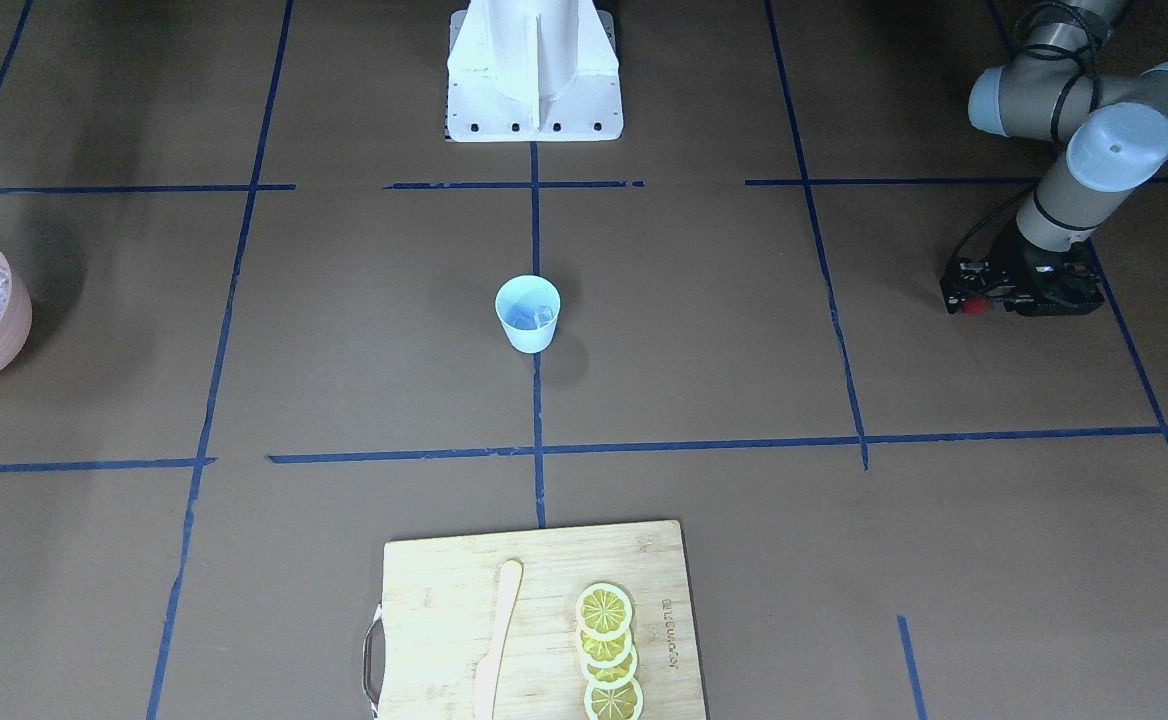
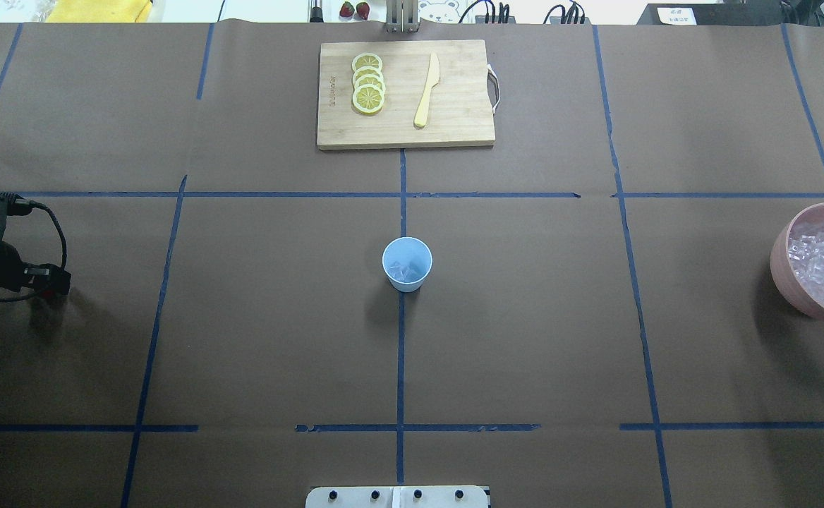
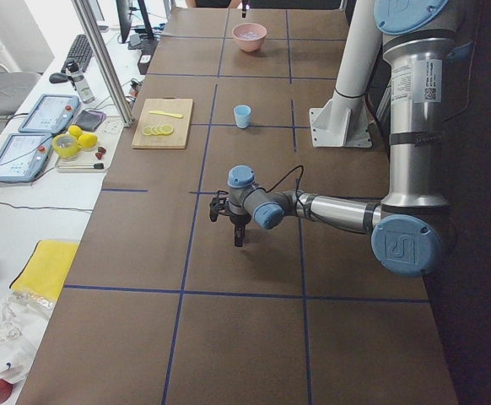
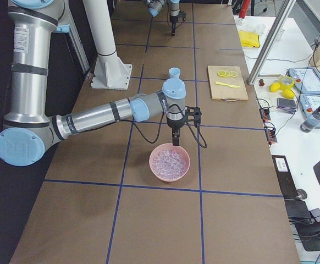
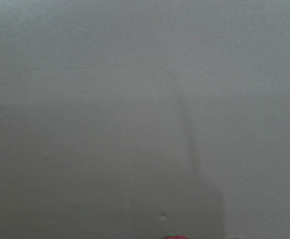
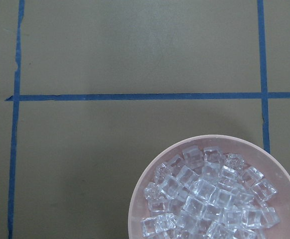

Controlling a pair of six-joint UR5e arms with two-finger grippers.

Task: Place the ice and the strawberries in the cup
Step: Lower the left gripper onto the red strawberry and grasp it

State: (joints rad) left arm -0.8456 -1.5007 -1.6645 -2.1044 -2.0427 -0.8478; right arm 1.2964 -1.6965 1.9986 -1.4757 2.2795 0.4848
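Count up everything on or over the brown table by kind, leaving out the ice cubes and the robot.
cup: 1
pink bowl: 1
cutting board: 1
knife: 1
lemon slices: 4
strawberry: 1
Total: 9

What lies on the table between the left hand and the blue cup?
Nothing stands there. The overhead view shows only bare brown table cover, crossed by one blue tape line, between the left hand, which holds the strawberry, and the cup.
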